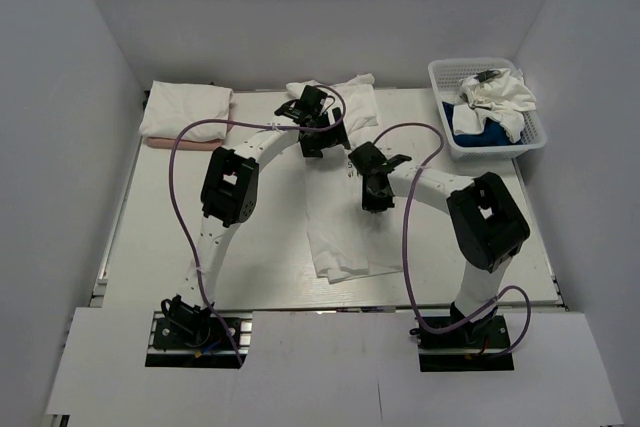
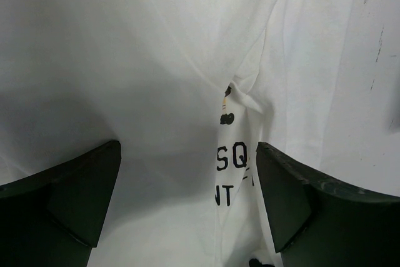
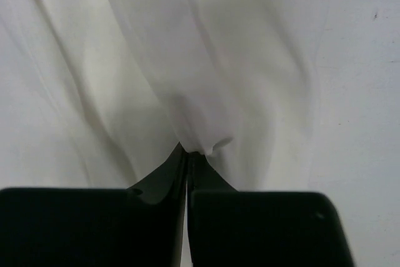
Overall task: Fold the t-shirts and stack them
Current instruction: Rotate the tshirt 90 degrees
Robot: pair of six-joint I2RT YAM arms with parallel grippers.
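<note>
A white t-shirt [image 1: 340, 227] with dark lettering [image 2: 232, 157] lies spread lengthwise down the middle of the table. My left gripper [image 1: 312, 140] is open just above its far part, both its fingers [image 2: 81, 198] over the cloth. My right gripper [image 1: 374, 197] is shut on a pinch of the white t-shirt [image 3: 197, 145], which rises to its tips in a peak. Two folded t-shirts [image 1: 186, 112], white on pale pink [image 1: 185, 144], are stacked at the far left corner.
A white basket [image 1: 487, 145] at the far right holds crumpled white and blue cloth. Purple cables loop over both arms. White walls close the table on three sides.
</note>
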